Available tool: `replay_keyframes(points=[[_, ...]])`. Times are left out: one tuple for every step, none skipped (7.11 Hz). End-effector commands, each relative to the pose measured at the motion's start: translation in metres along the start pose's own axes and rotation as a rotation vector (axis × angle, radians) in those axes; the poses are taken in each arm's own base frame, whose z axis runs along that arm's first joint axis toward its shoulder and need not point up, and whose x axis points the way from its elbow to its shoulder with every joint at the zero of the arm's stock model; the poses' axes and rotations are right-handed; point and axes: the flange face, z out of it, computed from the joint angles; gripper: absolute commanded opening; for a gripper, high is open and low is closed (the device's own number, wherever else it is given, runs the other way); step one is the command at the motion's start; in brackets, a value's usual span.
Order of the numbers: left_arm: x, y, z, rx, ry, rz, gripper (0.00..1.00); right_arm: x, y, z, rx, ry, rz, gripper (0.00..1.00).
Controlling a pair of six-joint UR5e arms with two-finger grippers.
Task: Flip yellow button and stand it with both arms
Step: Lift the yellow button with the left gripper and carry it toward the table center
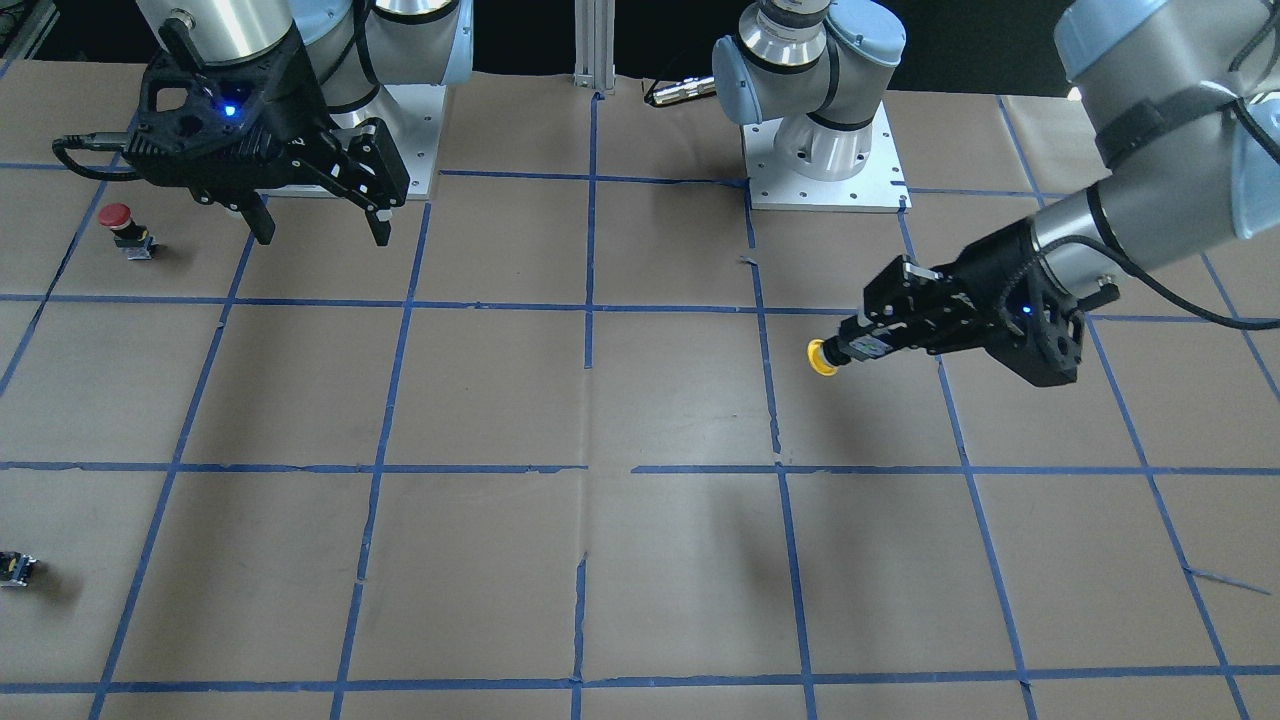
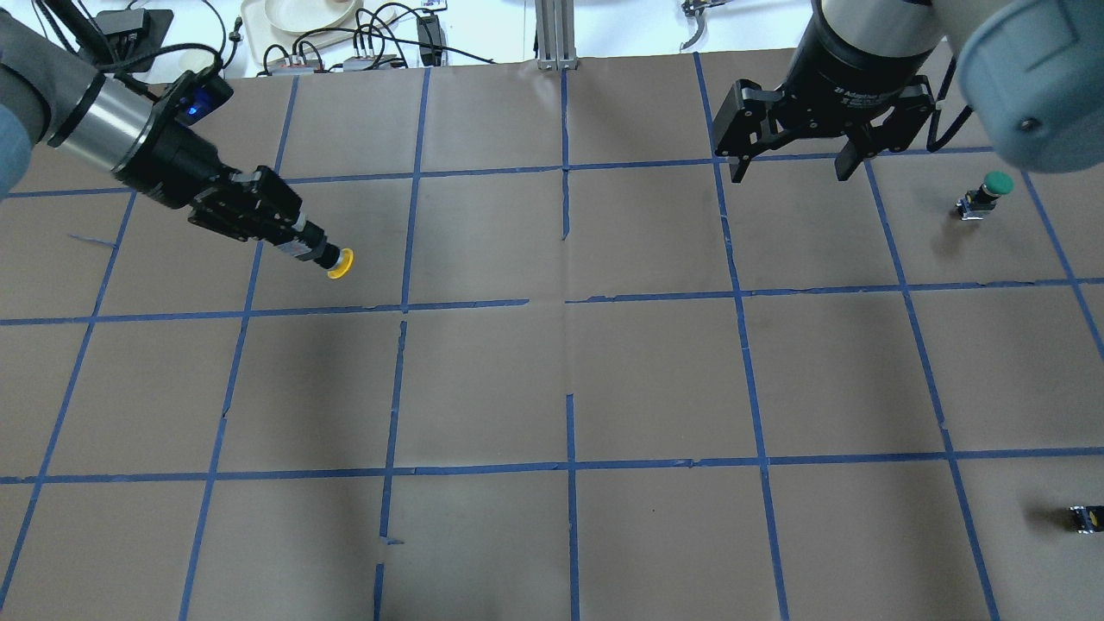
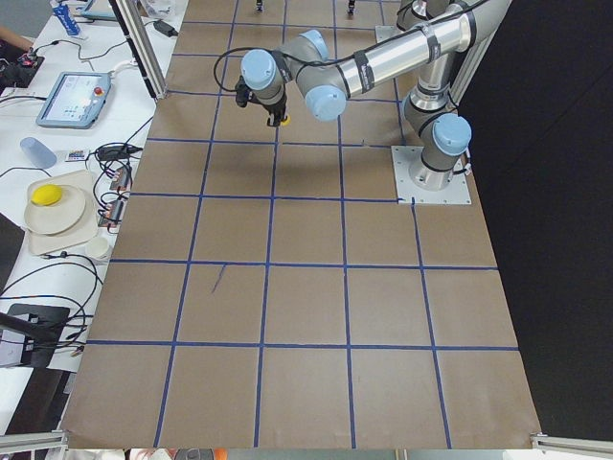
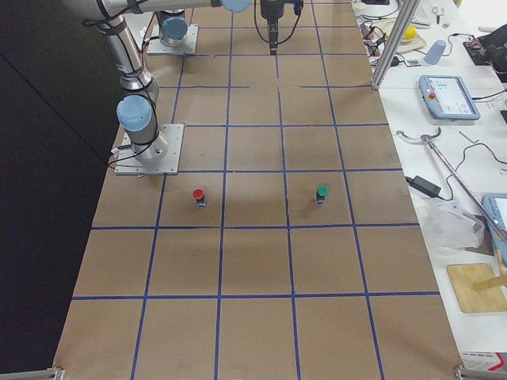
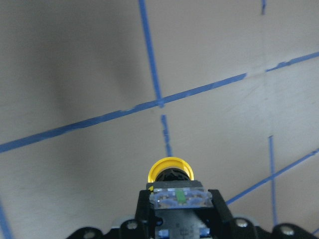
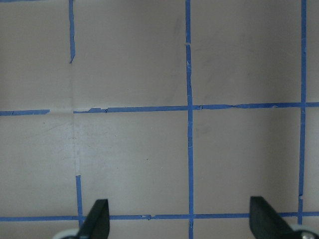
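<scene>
"Starting nearest: what has the left gripper (image 1: 858, 345) got?"

"The yellow button (image 1: 822, 357). The fingers are pinched on its square block, with the cap pointing away from the wrist. The whole thing is off the table (image 1: 600, 400), straight out in front of the left base (image 1: 780, 192)."

"How will it handle?"

"Light, stiff plastic, I'd judge, with no give and nothing frail. The block's flat faces take a pinch well. The cap is round and smooth, so it would likely slide or twist between flat pads."

"Where should the other arm take it, then?"

"The block is occupied. So I'd say the black neck just behind the cap, or squarely across the cap's rim."

"And the right gripper (image 1: 323, 236)?"

"Well apart from the left base, across the table's middle. It hangs spread wide and empty, fingers pointing down."

"Anything beyond?"

"A red button (image 1: 115, 215), farther yet from that base. It sits on the table just past the right gripper."
</scene>
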Motion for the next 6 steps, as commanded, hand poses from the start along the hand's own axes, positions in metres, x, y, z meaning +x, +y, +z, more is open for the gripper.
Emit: replay_keyframes(points=[[0.092, 0.010, 0.013, 0.051, 0.273, -0.115, 0.11, 0.000, 0.000, -0.001, 0.004, -0.006, 0.001, 1.00], [0.107, 0.009, 0.021, 0.061, 0.405, -0.134, 0.11, -0.002, 0.001, -0.001, 0.002, -0.007, 0.001, 0.99], [0.122, 0.010, 0.032, 0.064, 0.547, -0.157, 0.11, 0.000, 0.000, -0.001, 0.004, -0.007, 0.005, 1.00], [0.132, 0.013, 0.034, 0.074, 0.629, -0.168, 0.11, 0.002, -0.001, 0.000, -0.001, -0.008, 0.012, 1.00], [0.135, 0.012, 0.033, 0.087, 0.700, -0.177, 0.11, 0.015, -0.007, -0.003, 0.010, -0.012, 0.052, 1.00], [0.132, 0.009, 0.040, 0.093, 0.778, -0.201, 0.11, 0.042, -0.011, -0.007, 0.001, -0.015, 0.109, 1.00]])
